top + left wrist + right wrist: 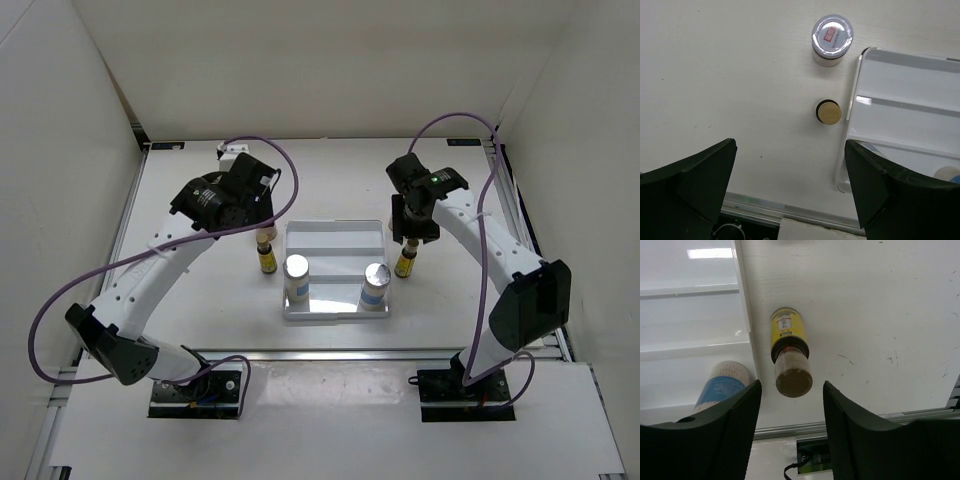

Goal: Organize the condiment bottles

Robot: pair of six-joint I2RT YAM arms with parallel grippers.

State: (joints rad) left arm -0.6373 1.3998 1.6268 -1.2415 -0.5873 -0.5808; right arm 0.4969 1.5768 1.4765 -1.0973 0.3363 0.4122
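Observation:
Two white bottles with silver caps [297,275] [375,283] stand on the front step of the white tray [335,238]. One dark yellow-labelled dropper [267,259] stands left of the tray, the other [405,264] right of it. My left gripper [258,222] is open and empty above the left dropper [828,111] and a pinkish jar with a shiny lid [832,33]. My right gripper [410,232] is open just above the right dropper [789,357], whose cap sits between the fingers [860,430] without touching. The second jar is only partly visible.
The tray's edge [855,100] lies right beside the left dropper, and its other edge [742,315] beside the right dropper. A blue-labelled white bottle [725,387] stands in the tray near my right gripper. A metal rail [330,352] runs along the table's near edge.

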